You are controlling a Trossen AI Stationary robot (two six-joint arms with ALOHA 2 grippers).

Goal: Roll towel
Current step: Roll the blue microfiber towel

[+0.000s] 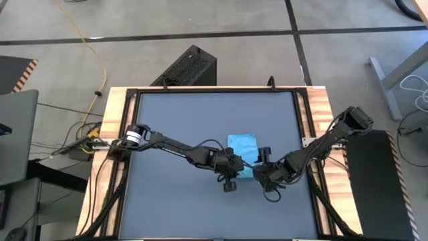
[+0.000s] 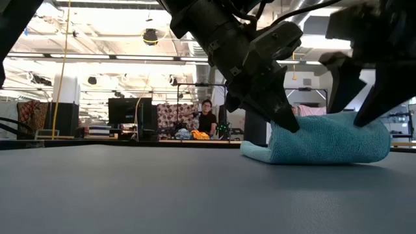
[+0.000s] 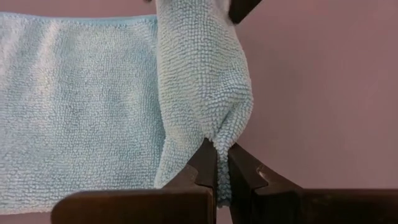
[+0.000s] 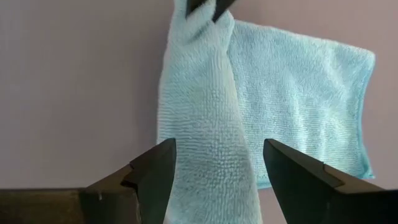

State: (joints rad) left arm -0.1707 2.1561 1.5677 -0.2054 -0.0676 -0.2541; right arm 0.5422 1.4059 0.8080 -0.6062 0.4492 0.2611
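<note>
The sky-blue towel [image 1: 242, 142] lies near the middle of the dark tabletop. Its near part is rolled into a roll [image 2: 328, 140] that runs left to right, and its far part lies flat [image 3: 74, 106]. My left gripper [image 3: 222, 168] is shut on the roll's left end; it also shows in the high view [image 1: 231, 174]. My right gripper [image 4: 217, 180] is open over the roll's right end, one finger on each side of the roll [image 4: 205, 124]; it also shows in the high view [image 1: 262, 173]. My left gripper pinches the tapered left end of the roll [image 3: 222, 146] between its two fingertips. The fingers slant down from the table's left and lie along the roll. The roll rests on the table and on the towel's flat part. My right gripper's open fingers [image 4: 155, 171] straddle the roll's right end from above; whether they touch it, I cannot tell.
Bare tabletop [image 1: 174, 201] lies to the left, right and near side of the towel. A wooden frame [image 1: 117, 114] edges the table. A black box [image 1: 187, 67] stands on the floor past the far edge. A person [image 2: 208, 117] sits in the room behind.
</note>
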